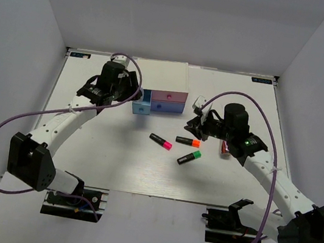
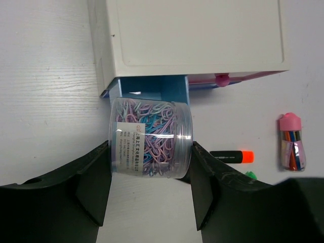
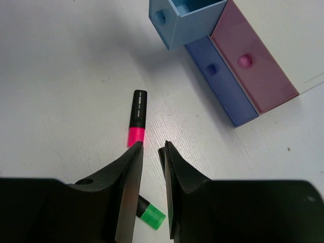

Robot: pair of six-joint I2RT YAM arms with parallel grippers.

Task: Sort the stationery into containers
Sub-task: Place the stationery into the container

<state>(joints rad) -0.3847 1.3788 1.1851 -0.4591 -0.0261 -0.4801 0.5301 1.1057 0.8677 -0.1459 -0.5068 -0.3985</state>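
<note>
My left gripper [image 2: 151,148] is shut on a clear round jar of lilac, blue and pink paper clips [image 2: 152,126], held just in front of the pulled-out light blue drawer [image 2: 147,90] of the white chest [image 2: 195,35]. In the top view the left gripper [image 1: 134,94] is at the chest's left front, by the light blue drawer [image 1: 142,108]. The pink drawer [image 1: 171,96] and dark blue drawer [image 1: 169,106] are closed. The pink-capped [image 1: 160,140], orange-capped [image 1: 188,141] and green-capped [image 1: 189,157] highlighters lie on the table. My right gripper [image 3: 152,147] is nearly shut and empty, hovering above them.
A pinkish-red block [image 1: 225,149] lies beside the right arm, partly hidden by it; in the left wrist view it shows as a clear pink-capped container [image 2: 291,142]. White walls enclose the table on three sides. Purple cables loop from both arms.
</note>
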